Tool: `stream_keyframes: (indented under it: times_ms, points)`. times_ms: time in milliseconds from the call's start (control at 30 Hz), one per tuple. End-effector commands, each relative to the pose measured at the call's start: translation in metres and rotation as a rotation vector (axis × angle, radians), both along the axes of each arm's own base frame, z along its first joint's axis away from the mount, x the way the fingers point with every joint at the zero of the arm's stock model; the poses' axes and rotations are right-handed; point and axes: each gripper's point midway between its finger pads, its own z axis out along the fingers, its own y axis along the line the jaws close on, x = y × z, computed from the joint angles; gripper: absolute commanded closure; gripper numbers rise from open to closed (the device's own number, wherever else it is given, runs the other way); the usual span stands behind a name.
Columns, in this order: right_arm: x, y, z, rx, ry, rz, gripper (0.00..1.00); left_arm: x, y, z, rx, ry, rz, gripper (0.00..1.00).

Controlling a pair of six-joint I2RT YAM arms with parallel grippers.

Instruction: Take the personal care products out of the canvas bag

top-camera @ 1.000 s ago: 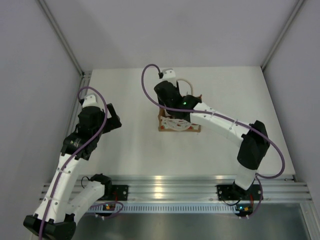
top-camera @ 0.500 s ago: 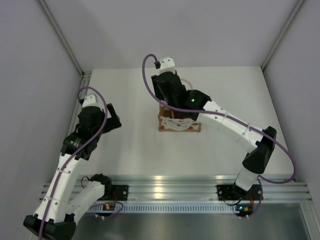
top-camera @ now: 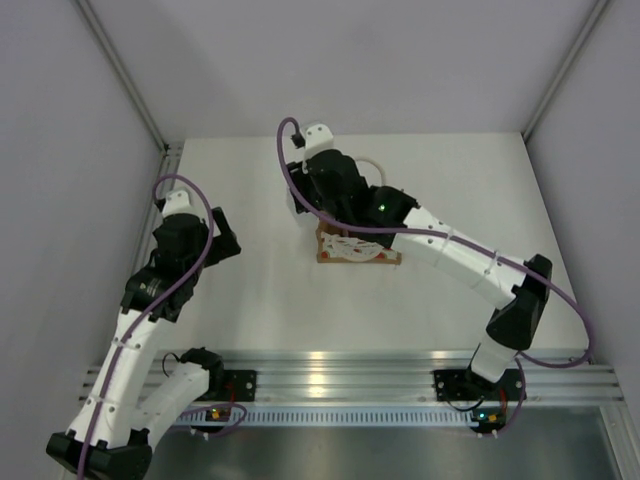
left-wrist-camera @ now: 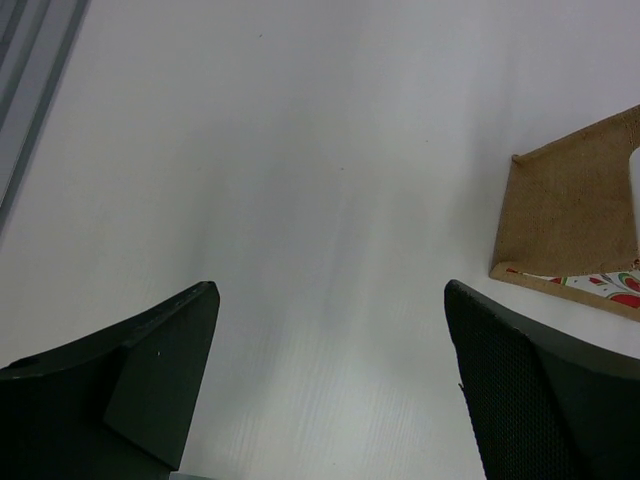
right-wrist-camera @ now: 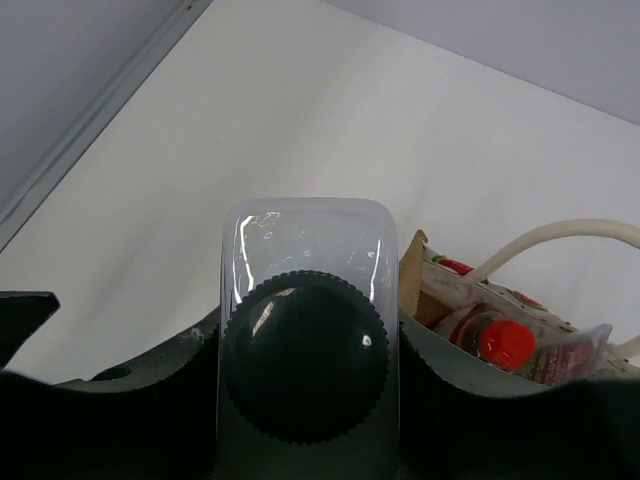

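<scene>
Your right hand (right-wrist-camera: 308, 440) pinches the dark-capped bottle (right-wrist-camera: 305, 250), shifted toward upper left off the bag (top-camera: 358, 250) at frame centre since a second ago. Your left hand (left-wrist-camera: 330, 345) stays spread wide over the worktop (left-wrist-camera: 250, 150).

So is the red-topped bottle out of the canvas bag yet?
No, the right wrist view shows the red-topped bottle sitting inside the canvas bag beneath its rope handle.

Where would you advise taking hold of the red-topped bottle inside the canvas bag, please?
Take the red-topped bottle by its red top, coming straight down from above. It sits in the canvas bag with only its top exposed; the walls cover its body, so side approaches look blocked. Keep clear of the rope handle.
</scene>
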Motion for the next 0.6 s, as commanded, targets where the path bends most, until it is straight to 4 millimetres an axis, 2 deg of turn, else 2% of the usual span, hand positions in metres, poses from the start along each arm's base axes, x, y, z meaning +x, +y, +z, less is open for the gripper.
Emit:
stream_keyframes:
  times_ms: [0,100,133,200,300,567]
  points:
    - [-0.002,0.032,0.046,0.209,-0.108,0.053,1.0,-0.002,0.005,0.004,0.004,-0.028,0.028,0.02]
    - [0.002,0.046,0.025,0.208,-0.09,0.061,1.0,-0.002,0.007,0.006,0.005,-0.035,0.038,0.02]
    - [0.004,0.053,0.013,0.192,-0.077,0.064,1.0,-0.003,0.009,0.007,0.007,-0.042,0.043,0.02]
    - [0.006,0.061,0.002,0.182,-0.072,0.072,1.0,-0.004,0.011,0.009,0.007,-0.048,0.055,0.02]
    - [0.008,0.077,-0.029,0.134,-0.042,0.091,1.0,-0.006,0.015,0.013,0.01,-0.068,0.078,0.02]
    - [0.008,0.104,-0.079,0.083,0.014,0.149,1.0,-0.01,0.021,0.02,0.01,-0.1,0.109,0.02]
